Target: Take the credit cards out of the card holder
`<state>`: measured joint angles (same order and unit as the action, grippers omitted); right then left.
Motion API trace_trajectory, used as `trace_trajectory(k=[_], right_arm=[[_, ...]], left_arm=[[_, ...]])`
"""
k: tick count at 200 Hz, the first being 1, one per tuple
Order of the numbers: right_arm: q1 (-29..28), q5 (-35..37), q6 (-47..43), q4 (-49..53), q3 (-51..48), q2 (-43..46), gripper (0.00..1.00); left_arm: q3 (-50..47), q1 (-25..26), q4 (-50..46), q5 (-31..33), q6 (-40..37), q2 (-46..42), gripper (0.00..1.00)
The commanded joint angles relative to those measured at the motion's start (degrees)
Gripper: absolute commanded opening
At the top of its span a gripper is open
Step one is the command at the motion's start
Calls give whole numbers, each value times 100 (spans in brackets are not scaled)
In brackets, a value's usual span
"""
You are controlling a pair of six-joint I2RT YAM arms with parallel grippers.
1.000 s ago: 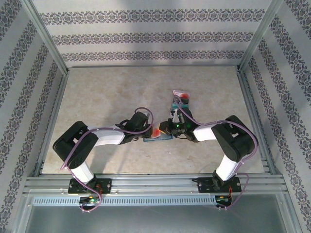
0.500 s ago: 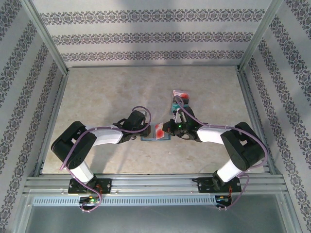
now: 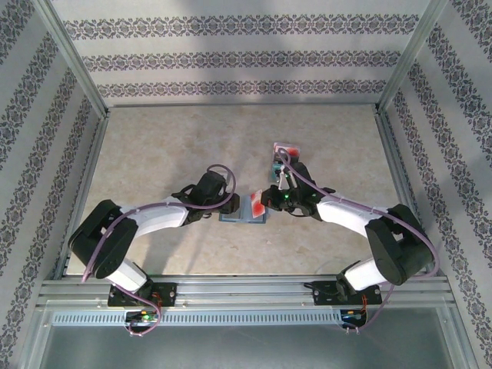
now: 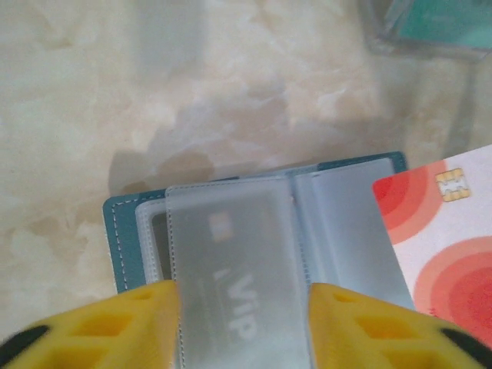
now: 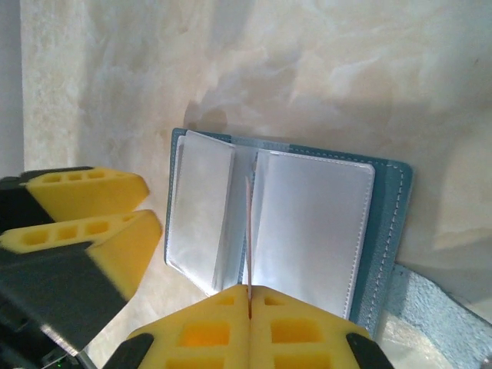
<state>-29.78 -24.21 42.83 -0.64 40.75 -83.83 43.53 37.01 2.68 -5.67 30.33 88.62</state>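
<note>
The card holder (image 5: 315, 223) lies open on the desk (image 4: 192, 92), just below the middle of the top view, with its clear sleeves facing up and one pincer on each side of it.

At its left edge hovers the left pincer (image 4: 242, 296). Its jaws are parted on either side of a sleeve leaf and grip nothing. Under that leaf sits a dark card marked VIP (image 4: 231, 254), not yet drawn out. To the right, the red-orange card (image 4: 430, 246) with a gold chip is free of the pockets. The right pincer (image 5: 250, 296) is clenched on it, and that pincer's own camera sees the card edge-on.

Risks, as I judge them:
- Nothing pins the holder down, so a tug on the VIP card could drag or lift the whole wallet.
- The loose sleeve leaf could flop over and cover the pocket mouth, or catch on a yellow finger.
- The red-orange card is held by a thin edge and could slip or twist out on the way to the pile.

Count:
- One holder.
- One card in the right pincer.
- One card seen in a sleeve.
- In the upper middle of the top view, a small pile showing a red card (image 3: 286, 148) and a teal card (image 3: 274, 166). I cannot tell whether more lie there.
</note>
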Motion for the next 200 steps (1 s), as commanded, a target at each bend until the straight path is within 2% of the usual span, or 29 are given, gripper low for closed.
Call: trace_trajectory(k=[1,40,70,118,164,200], right_arm=[[-67,312,-803,860,504,217,3],[25,782,-1596,1813,1203,201,0],[200,1077,-2202,2323,1713,91,0],[728,1040,-3135,3092,2800,-349,0],[1003,1019,-4516,3718,3885,-996,0],[1094,945,-5721,3862,4380,-1401,0]], left_arm=[[-52,-62,-268,153,-62,-370,65],[-236,-67,-323,356,26,-846,100],[-325,-79,-435,585,26,-1107,99],[-555,-74,-535,953,-18,-1546,99],[-977,-89,-293,1435,8,-2218,99],[-1166,-97,-290,1699,-55,-2659,99]])
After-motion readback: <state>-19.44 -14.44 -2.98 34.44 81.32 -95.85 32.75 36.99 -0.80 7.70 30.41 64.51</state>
